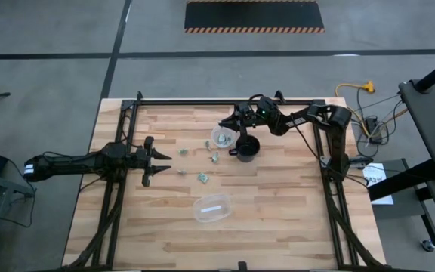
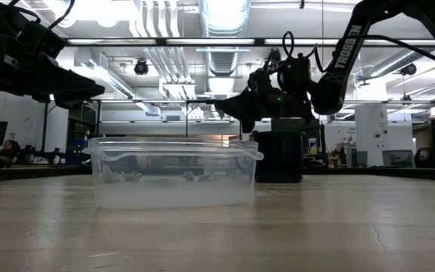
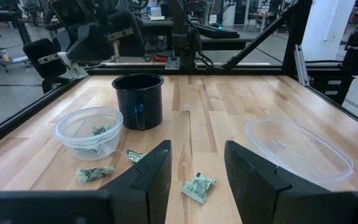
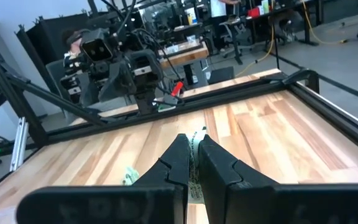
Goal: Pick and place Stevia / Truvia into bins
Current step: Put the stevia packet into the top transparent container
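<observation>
Right gripper (image 1: 223, 123) upper centre of the high view, hovering at the cup (image 1: 222, 137) rim; jaws clamped on a packet (image 4: 197, 138), its edge poking out between the fingertips in the right wrist view. Cup just left of the mug (image 1: 248, 145), nearly touching. Already at least one packet in the cup (image 3: 99, 130), seen in the left wrist view.

Left gripper (image 1: 157, 157) centre-left of the high view, raised over the table, jaws parted, nothing between them. Loose packets scattered mid-table: one (image 1: 182, 152) just right of the left fingertips, one (image 1: 202, 177) above the tub (image 1: 211, 208), more around the cup, exact count unclear. In the left wrist view, crumpled packet (image 3: 198, 186) lying between the left fingers (image 3: 151, 174), on the table, not gripped.

Risks, judged:
- Release too far off the rim centre: light paper likely to flutter, landing on the table or in the mug instead. Mug so close makes a wrong drop easy.
- Packet pinched at the very edge: could slip out early, or stick to a finger after opening.
- Descending too low: fingers knocking the light cup, tipping it or shoving it into the mug, spilling what's inside.
- Left arm moving in for nearby packets while right hangs over the cup: possible collision.
- Flat packets hard to pinch off wood: likely to slide.
</observation>
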Motion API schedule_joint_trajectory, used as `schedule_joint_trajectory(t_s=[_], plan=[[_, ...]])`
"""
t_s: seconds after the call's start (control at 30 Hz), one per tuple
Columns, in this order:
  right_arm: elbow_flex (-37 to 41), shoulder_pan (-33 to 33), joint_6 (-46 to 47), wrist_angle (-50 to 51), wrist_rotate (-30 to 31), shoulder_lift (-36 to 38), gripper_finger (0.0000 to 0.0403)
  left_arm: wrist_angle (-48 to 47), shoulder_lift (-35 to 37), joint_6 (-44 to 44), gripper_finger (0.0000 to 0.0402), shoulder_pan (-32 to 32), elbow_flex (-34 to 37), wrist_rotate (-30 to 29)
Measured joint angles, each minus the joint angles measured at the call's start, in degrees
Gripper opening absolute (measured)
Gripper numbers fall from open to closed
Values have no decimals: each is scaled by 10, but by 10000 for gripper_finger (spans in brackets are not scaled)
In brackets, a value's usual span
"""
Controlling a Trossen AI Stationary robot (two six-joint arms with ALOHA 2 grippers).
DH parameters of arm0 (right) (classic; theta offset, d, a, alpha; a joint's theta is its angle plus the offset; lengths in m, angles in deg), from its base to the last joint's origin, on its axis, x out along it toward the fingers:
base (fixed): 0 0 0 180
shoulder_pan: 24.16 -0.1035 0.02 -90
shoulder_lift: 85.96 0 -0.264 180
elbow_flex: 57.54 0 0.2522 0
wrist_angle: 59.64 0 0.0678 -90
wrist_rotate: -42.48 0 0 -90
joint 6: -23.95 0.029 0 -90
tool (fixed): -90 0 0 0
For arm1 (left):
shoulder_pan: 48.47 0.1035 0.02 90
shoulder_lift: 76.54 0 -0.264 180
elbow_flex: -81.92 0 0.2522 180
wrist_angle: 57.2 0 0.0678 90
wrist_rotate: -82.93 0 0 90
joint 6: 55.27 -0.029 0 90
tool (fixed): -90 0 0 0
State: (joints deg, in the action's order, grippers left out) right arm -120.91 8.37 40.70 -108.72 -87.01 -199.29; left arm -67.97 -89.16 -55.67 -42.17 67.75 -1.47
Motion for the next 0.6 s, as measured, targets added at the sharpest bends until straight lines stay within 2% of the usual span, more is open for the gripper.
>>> schedule_joint_trajectory(t_s=[0.2,0.6], plan=[[1,0,-8,10,0,5,31,0,0,0,132,0,0,0],[1,0,-8,10,5,5,166,0,0,0,132,0,0,0]])
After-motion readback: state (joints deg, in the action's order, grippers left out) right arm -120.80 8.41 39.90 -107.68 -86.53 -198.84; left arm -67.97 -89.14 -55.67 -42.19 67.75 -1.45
